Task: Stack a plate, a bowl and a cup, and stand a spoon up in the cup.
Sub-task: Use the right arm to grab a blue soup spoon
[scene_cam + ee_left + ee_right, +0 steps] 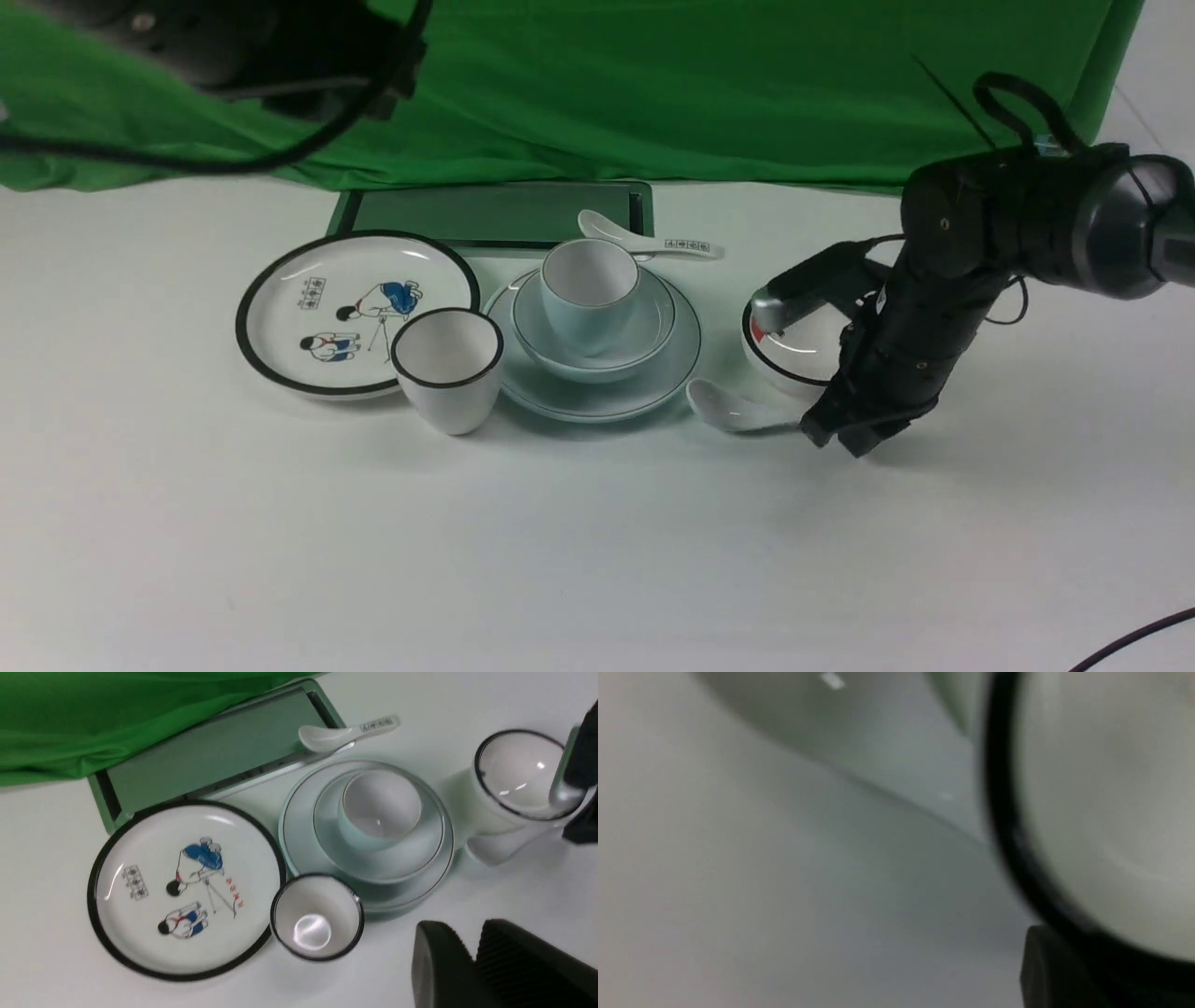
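Right gripper (840, 437) sits low at the plain white ceramic soup spoon's (733, 407) handle end; whether it is clasping the handle cannot be told.

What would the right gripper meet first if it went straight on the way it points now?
Probably the handle of the spoon: the right gripper points steeply down at it, close over the table. Whether it touches the handle now is unclear.
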Available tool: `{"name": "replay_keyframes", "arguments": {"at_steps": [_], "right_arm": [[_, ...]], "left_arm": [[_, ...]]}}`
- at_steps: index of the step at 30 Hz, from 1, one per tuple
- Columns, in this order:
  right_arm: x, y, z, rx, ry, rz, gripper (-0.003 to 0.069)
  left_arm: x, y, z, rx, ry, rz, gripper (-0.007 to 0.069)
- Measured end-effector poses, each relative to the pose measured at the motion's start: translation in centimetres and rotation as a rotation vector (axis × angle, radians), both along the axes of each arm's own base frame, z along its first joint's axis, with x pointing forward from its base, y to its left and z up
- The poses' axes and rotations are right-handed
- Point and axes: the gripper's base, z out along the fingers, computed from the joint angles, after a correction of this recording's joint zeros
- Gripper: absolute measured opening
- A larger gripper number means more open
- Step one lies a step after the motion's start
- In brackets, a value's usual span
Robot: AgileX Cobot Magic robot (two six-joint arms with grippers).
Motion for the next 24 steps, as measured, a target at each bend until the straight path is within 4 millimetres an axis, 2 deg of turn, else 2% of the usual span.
{"name": "replay_keyframes", "arguments": {"at_steps": [2, 4, 5, 6, 8, 9, 11, 12, 13, 14, 18, 24], "right_arm": [[0.8, -1.1, 0.1, 0.017, -0.039, -0.061, 0.0079], [1.3, -1.8, 0.3, 0.033, -0.064, -0.117, 0.0126], [1.4, -1.9, 0.4, 0.035, -0.065, -0.126, 0.0132], [1.6, -2.3, 0.7, 0.04, -0.054, -0.155, 0.0176], [1.4, -2.2, 1.1, 0.053, -0.014, -0.158, 0.0189], [1.2, -1.9, 1.3, 0.071, 0.02, -0.146, 0.0185], [0.5, -0.5, 1.5, 0.114, 0.078, -0.086, 0.0131], [0.0, 0.6, 1.5, 0.136, 0.088, -0.04, 0.0072], [0.0, 0.8, 1.5, 0.139, 0.088, -0.033, 0.0072], [-0.4, 2.5, 1.6, 0.162, 0.068, 0.016, 0.0032], [-0.7, 6.0, 1.9, 0.209, -0.047, 0.094, 0.0014], [0.1, 7.8, 1.7, 0.254, -0.2, 0.105, 0.0013]], "left_arm": [[-1.5, 0.8, -1.1, 0.033, 0.014, 0.014, 0.0055], [-2.6, 1.5, -2.7, 0.07, 0.038, 0.036, 0.0052], [-2.7, 1.6, -2.8, 0.072, 0.04, 0.041, 0.0052], [-3.5, 2.1, -3.9, 0.098, 0.042, 0.067, 0.0052], [-4.2, 2.7, -4.9, 0.108, 0.037, 0.101, 0.0052], [-4.5, 2.9, -5.6, 0.117, 0.039, 0.108, 0.0052], [-4.8, 3.1, -6.8, 0.113, 0.024, 0.119, 0.0052], [-4.8, 3.1, -7.2, 0.108, 0.01, 0.116, 0.0052], [-4.8, 3.1, -7.3, 0.107, 0.009, 0.115, 0.0052], [-4.7, 3.0, -8.1, 0.105, 0.011, 0.112, 0.0052], [-4.0, 2.7, -9.6, 0.115, 0.051, 0.108, 0.0052], [-3.3, 2.4, -10.4, 0.117, 0.078, 0.107, 0.0052]]}}
